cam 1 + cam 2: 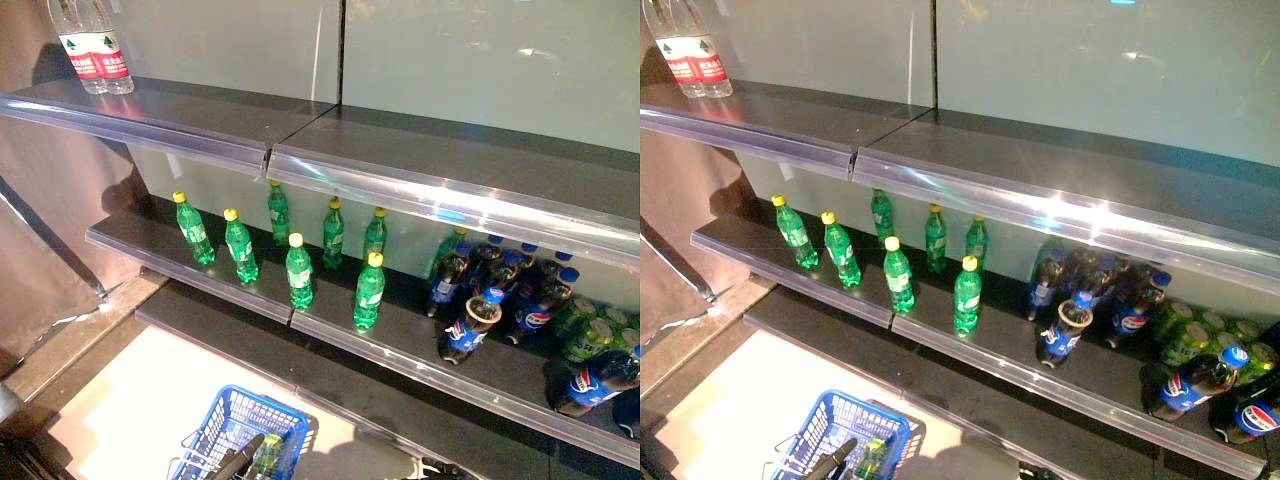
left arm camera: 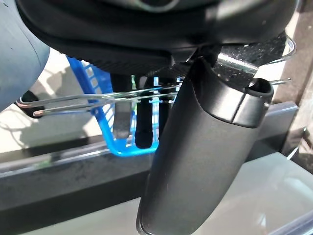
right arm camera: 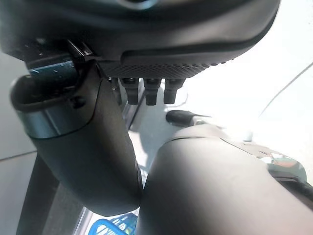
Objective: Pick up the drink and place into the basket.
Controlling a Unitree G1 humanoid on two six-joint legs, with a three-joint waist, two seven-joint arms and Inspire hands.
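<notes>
Left eye view: green drinks [image 1: 369, 291] stand on the middle shelf [image 1: 330, 330], and one bottle [image 1: 266, 452] already lies in the blue basket [image 1: 222, 420] near the lower edge.

Left wrist view: the left robot hand [image 2: 205, 147] curls round the wire handle [image 2: 98, 95], carrying the basket for loading.

Right wrist view: the right robot hand [image 3: 83, 147] hangs relaxed and empty.

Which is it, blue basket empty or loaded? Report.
Loaded: one green bottle lies inside the blue basket, among its mesh walls. The view's edge cuts the basket off, so whether it holds more cannot be told.
</notes>
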